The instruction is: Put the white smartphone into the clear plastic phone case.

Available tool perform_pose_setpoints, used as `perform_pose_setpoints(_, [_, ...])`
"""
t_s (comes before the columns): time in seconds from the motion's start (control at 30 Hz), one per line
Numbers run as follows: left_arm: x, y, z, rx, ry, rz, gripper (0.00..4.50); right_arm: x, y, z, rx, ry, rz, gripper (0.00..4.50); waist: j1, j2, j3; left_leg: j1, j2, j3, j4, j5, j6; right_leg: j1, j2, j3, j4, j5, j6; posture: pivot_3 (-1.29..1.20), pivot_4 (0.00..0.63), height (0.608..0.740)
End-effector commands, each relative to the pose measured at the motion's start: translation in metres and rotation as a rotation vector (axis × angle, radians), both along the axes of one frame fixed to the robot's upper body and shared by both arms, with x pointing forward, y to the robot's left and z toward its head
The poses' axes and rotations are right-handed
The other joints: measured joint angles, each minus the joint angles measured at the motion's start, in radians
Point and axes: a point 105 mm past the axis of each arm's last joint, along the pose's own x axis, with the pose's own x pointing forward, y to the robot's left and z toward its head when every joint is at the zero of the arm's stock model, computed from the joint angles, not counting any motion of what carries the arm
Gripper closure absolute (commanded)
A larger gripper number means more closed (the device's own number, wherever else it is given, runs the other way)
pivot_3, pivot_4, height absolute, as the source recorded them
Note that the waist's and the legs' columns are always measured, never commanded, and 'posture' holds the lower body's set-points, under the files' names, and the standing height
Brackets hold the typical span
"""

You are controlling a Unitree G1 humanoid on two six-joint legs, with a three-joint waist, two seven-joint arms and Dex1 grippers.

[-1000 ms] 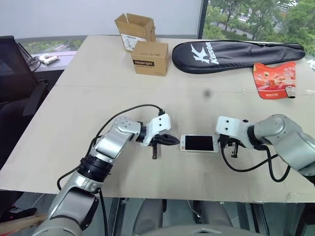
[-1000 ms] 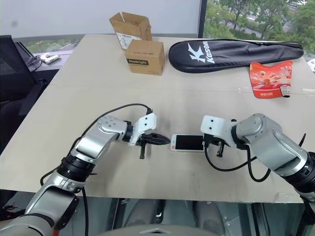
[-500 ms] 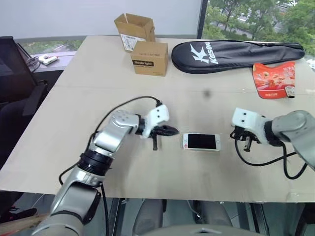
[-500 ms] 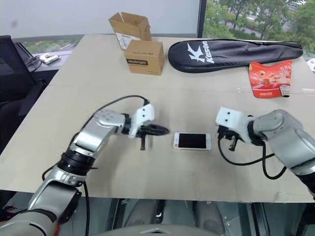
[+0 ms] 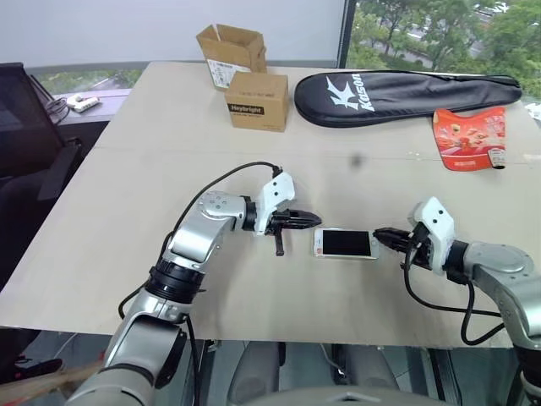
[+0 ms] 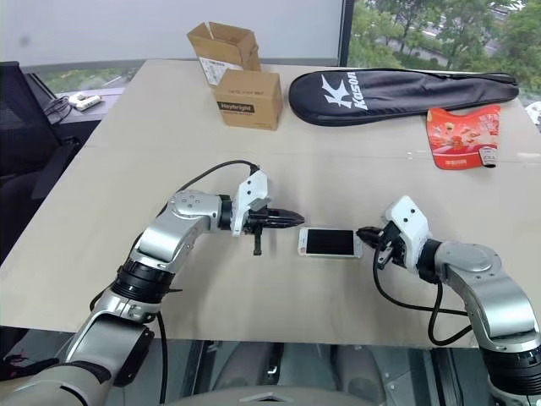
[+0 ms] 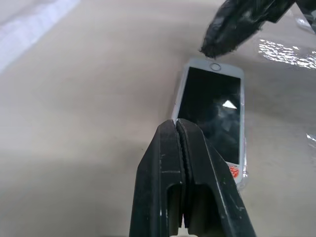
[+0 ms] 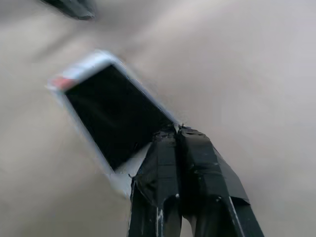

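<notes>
Change is seen from the head views, where the right claw (image 5: 382, 234), pressed together, is brought back beside the white smartphone (image 5: 345, 244) lying flat on the table (image 5: 127, 186), while from the wrist views the left claw (image 7: 178, 129), likewise together, is found at its other end, so squaring or pressing it seems intended.

glossy-screened white smartphone (image 5: 345, 244), matt table (image 5: 127, 194)

the two head views look forward and down from above the worktop (image 5: 127, 169), taking in its whole near half and far edge; they share nearly everything. the left wrist view sits close behind the left tool (image 7: 177, 129), looking along it at the white smartphone (image 7: 212, 108). the right wrist view looks likewise past the right tool (image 8: 177, 132), at the same phone from its other end.
</notes>
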Motion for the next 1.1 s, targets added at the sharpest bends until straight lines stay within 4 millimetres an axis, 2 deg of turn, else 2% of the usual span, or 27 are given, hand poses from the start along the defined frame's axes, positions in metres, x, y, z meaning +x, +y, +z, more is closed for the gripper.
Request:
perform_pose_setpoints(0.03, [-0.019,-0.014,0.004,0.006,-0.010,-0.104,4.50,0.010,0.009,0.019,0.144,-0.097,-0.075,4.38,-0.009,0.000,0.000,0.001,0.000,0.000,0.000,0.000,0.000,0.000,0.000,0.000,0.001,0.000,0.000,0.00,0.150,0.740])
perform_pose_setpoints(0.13, [-0.026,-0.018,-0.003,0.022,0.015,-0.134,4.50,0.004,0.019,0.023,0.256,-0.087,-0.058,4.38,-0.012,0.000,0.000,0.003,0.001,-0.001,-0.001,0.000,0.000,0.000,0.001,0.000,0.005,0.000,0.000,0.00,0.150,0.740])
perform_pose_setpoints(0.3, [-0.024,-0.017,-0.029,0.144,0.012,-0.127,4.50,0.002,0.012,0.001,0.255,-0.055,-0.067,4.38,-0.010,0.000,0.000,0.003,0.001,0.000,-0.001,0.000,0.000,0.000,0.001,0.000,0.004,0.000,0.000,0.00,0.150,0.740])
perform_pose_setpoints(0.6, [-0.022,-0.021,-0.035,0.140,0.048,-0.117,4.50,0.000,0.011,-0.035,0.268,0.075,-0.033,4.38,-0.011,0.000,-0.001,0.005,0.001,0.001,-0.001,0.000,0.000,0.001,0.001,0.002,0.004,0.000,0.000,0.00,0.150,0.740])
perform_pose_setpoints(0.73, [-0.022,-0.020,-0.035,0.137,0.055,-0.110,4.50,-0.005,0.015,-0.048,0.259,0.159,-0.011,4.38,-0.012,0.000,-0.001,0.011,0.001,0.001,-0.003,0.000,0.000,0.007,0.001,0.002,0.004,-0.001,0.000,0.00,0.150,0.740])
perform_pose_setpoints(0.97, [-0.023,-0.020,-0.037,0.142,0.061,-0.106,4.50,-0.018,0.018,-0.076,0.175,0.363,-0.020,4.38,-0.012,-0.003,-0.007,0.013,0.001,0.000,-0.003,0.000,0.000,0.009,0.002,0.002,0.004,-0.001,-0.001,0.00,0.150,0.740])
perform_pose_setpoints(1.1, [-0.023,-0.020,-0.038,0.143,0.063,-0.105,4.50,-0.019,0.014,-0.092,0.080,0.408,-0.054,4.38,-0.013,-0.005,-0.019,0.015,0.002,0.000,-0.003,0.000,0.000,0.010,0.002,0.002,0.003,-0.002,-0.002,0.00,0.150,0.740])
